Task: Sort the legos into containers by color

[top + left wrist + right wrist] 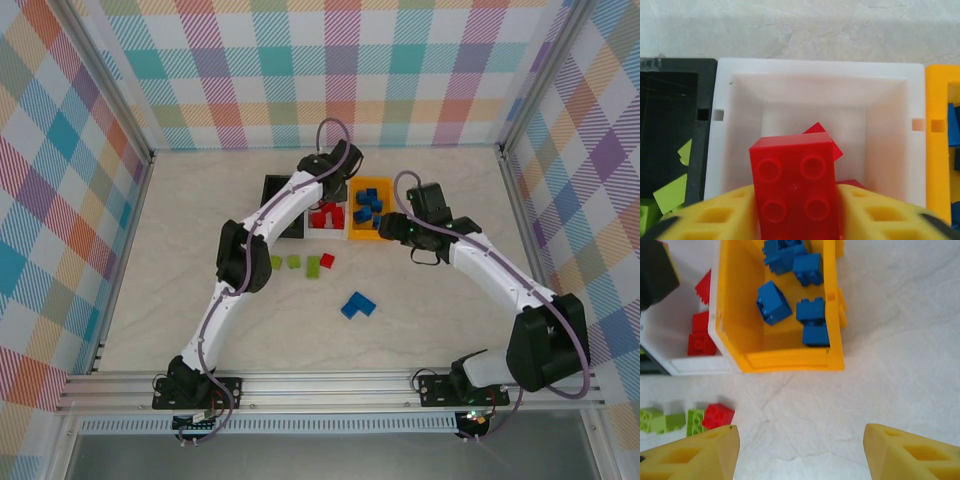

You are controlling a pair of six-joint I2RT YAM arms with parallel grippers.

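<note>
My left gripper (795,210) hangs over the white container (815,67), its yellow fingers (715,215) pressed against both sides of a red lego (792,185). More red legos (327,215) lie in that container. Lime green legos (672,192) sit in the black container (670,65). Blue legos (772,302) fill the orange-yellow container (790,360). My right gripper (800,447) is open over bare table just in front of the orange-yellow container, with nothing between its fingers. Loose on the table are green legos (294,262), a red lego (327,260) and a blue lego cluster (357,305).
The three containers stand joined in a row at mid-table, black (275,185) left, white (327,235) centre, orange-yellow (365,238) right. My left arm (245,255) arches over the black container. Checked walls enclose the table on three sides.
</note>
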